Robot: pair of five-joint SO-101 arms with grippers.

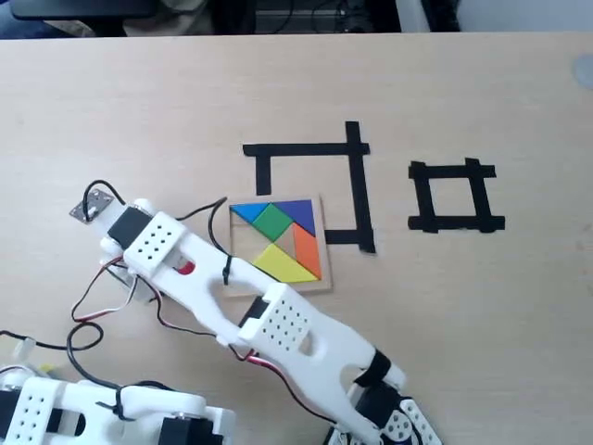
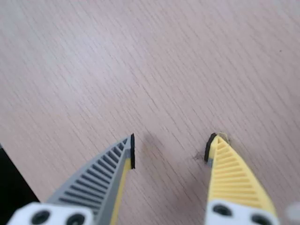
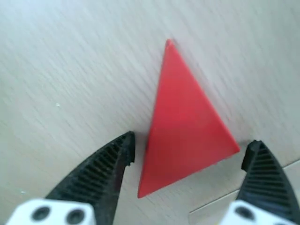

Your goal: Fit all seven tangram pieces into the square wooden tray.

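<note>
Pick-up time for the red triangle [image 3: 187, 126]: it lies flat on the bench [image 1: 482, 324], and the right gripper [image 3: 190, 145] hangs right over it, jaws spread wide, one tip on each side of its broad end and neither one gripping. In the high view that red triangle [image 1: 185, 269] peeks out from under the arm at centre left, just left of the tray [image 1: 310, 286], which sits mid-frame. Next, I'd say, the gripper drops, pinches across the piece, then carries it right to a free gap, turned to match. The left gripper [image 2: 171, 149] is open too, holding nothing, over bare wood. Now the count: one tray; in it I make out blue [image 1: 296, 211], green [image 1: 271, 222], yellow [image 1: 273, 260] and orange [image 1: 306, 250], the blue perhaps two shades, a pale patch in the middle that I can't call piece or gap; one red piece outside; two arms; two tape squares [image 1: 357, 185] on the bench.
</note>
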